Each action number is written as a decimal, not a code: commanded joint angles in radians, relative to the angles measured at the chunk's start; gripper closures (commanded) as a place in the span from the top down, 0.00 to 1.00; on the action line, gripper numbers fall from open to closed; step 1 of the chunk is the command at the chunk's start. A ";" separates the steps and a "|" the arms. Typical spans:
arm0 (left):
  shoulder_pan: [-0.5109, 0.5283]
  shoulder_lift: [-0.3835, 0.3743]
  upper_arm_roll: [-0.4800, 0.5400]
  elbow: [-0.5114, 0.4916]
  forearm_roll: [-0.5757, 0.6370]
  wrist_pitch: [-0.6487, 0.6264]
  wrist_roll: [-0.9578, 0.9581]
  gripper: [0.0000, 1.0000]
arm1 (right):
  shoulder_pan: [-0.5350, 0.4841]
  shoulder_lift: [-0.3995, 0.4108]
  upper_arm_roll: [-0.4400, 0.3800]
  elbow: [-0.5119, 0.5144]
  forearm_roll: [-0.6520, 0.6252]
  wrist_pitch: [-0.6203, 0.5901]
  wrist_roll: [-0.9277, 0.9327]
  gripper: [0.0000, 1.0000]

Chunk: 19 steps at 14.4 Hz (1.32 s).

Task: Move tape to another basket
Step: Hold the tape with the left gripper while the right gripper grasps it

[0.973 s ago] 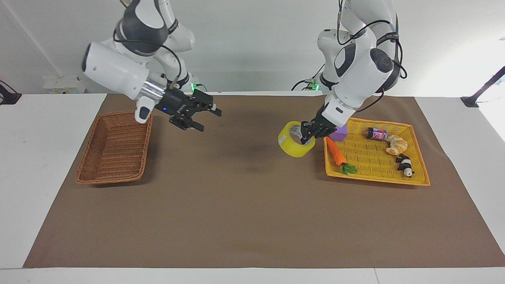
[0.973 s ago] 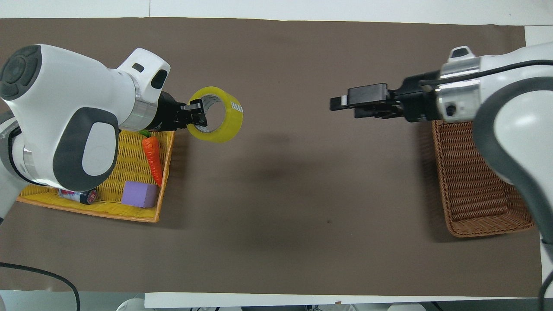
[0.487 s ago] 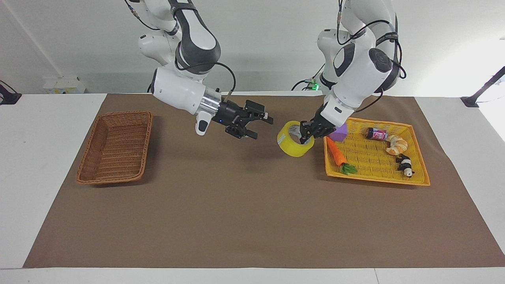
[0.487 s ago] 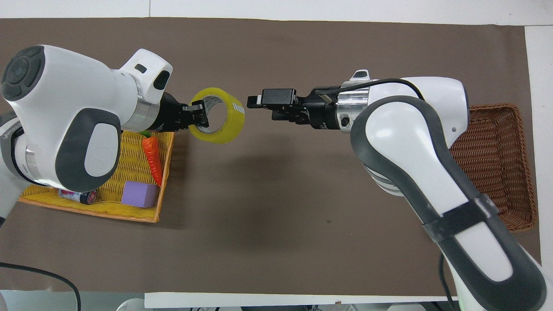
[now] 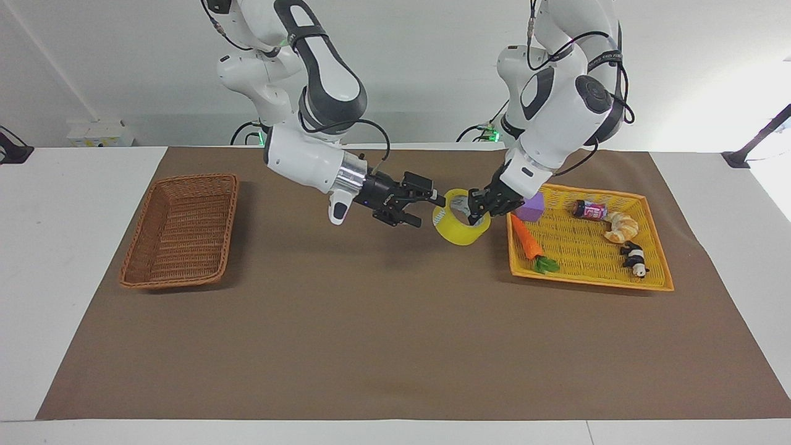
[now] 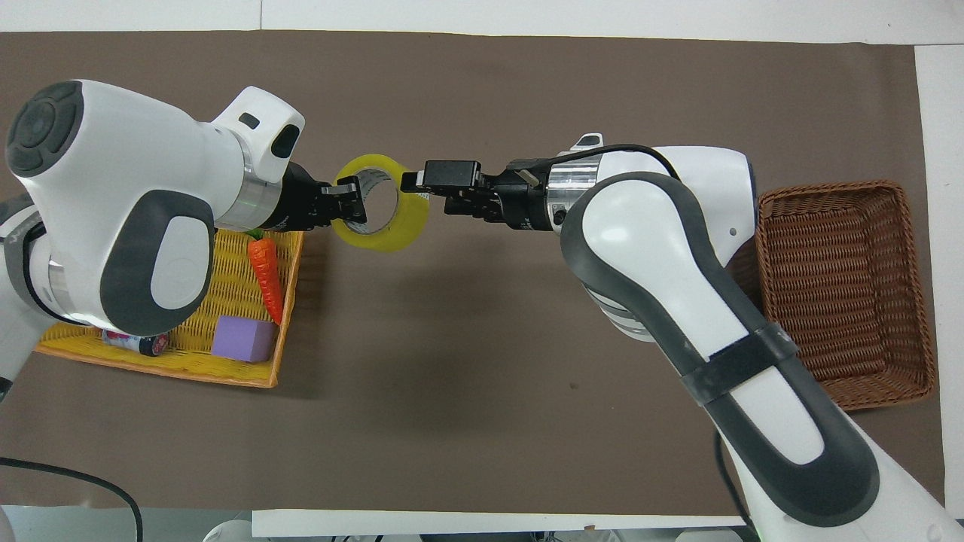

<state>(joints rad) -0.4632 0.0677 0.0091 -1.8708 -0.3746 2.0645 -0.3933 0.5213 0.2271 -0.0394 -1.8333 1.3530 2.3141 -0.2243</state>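
While handing over: my left gripper [image 5: 479, 212] is clamped on the wall of the tape [image 5: 460, 225], which hangs in the air above the brown mat [image 5: 395, 334], just off the yellow tray's [image 5: 590, 281] edge toward the middle of the table.
Why I hold it so: one finger sits inside the ring and one outside, which leaves the opposite part of the rim free and turned toward my other arm.
Receiving side: my right gripper [image 5: 426, 207], jaws spread wide, is right at that free rim; in the overhead view its upper finger [image 6: 444, 175] overlaps the roll's edge. I cannot tell whether it touches yet.
Why two arms, as I judge it: the wicker basket [image 5: 179, 232] stands at the right arm's end of the table, well apart from the tray, so a mid-table pass saves the long reach.
Wicker basket: nothing in it.
Yellow tray: a toy carrot [image 5: 528, 242] along the edge nearest the tape, a purple block [image 5: 531, 208] at the corner nearer the robots, a small can [image 5: 590, 210], a croissant [image 5: 621, 227] and a panda figure [image 5: 634, 258] toward the outer end.
Next, as I judge it: the right jaws must close on the rim before the left ones let go.
Risk: a slick, round rim could slip if the release comes early.
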 commanded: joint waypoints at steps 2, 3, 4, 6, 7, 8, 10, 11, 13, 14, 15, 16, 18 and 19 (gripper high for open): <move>-0.005 0.006 0.003 0.025 -0.018 -0.020 0.004 0.00 | 0.019 0.023 -0.005 0.026 0.028 0.030 -0.013 1.00; -0.003 0.006 0.003 0.025 -0.018 -0.018 0.004 0.00 | 0.032 0.023 -0.005 0.025 0.028 0.042 -0.013 0.99; -0.003 0.007 0.003 0.027 -0.018 -0.020 0.004 0.00 | 0.040 0.024 -0.005 0.025 0.028 0.047 -0.013 0.98; -0.002 0.004 0.005 0.024 -0.018 -0.027 0.004 0.00 | 0.036 0.024 -0.005 0.025 0.023 0.041 -0.013 0.93; -0.002 0.004 0.005 0.024 -0.018 -0.037 0.002 0.00 | 0.037 0.024 -0.005 0.025 0.021 0.045 -0.013 0.88; -0.002 0.004 0.006 0.024 -0.018 -0.038 0.002 0.00 | 0.039 0.024 -0.005 0.025 0.018 0.047 -0.015 0.83; 0.003 0.004 0.006 0.024 -0.018 -0.040 0.002 0.00 | 0.036 0.024 -0.005 0.022 0.014 0.036 -0.017 0.62; 0.003 0.004 0.006 0.024 -0.018 -0.040 0.002 0.00 | 0.037 0.024 -0.005 0.020 0.014 0.037 -0.017 0.46; 0.001 0.004 0.006 0.025 -0.018 -0.041 0.002 0.00 | 0.039 0.023 -0.005 0.014 0.014 0.034 -0.015 0.11; 0.000 0.004 0.006 0.025 -0.018 -0.041 0.002 0.00 | 0.039 0.023 -0.005 0.013 0.014 0.033 -0.015 0.00; 0.000 0.004 0.006 0.025 -0.018 -0.038 0.004 0.00 | 0.039 0.021 -0.005 0.012 0.012 0.034 -0.015 0.00; 0.005 0.006 0.006 0.025 -0.018 -0.037 0.004 0.00 | 0.039 0.021 -0.005 0.012 0.012 0.034 -0.015 0.00; 0.008 0.007 0.006 0.030 -0.018 -0.035 -0.001 0.05 | 0.039 0.021 -0.005 0.012 0.012 0.034 -0.013 0.00; -0.001 0.009 0.008 0.033 -0.012 -0.026 -0.006 0.48 | 0.039 0.021 -0.005 0.012 0.014 0.033 -0.013 0.00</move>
<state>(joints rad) -0.4618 0.0681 0.0149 -1.8685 -0.3763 2.0431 -0.3933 0.5563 0.2429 -0.0428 -1.8264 1.3536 2.3451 -0.2286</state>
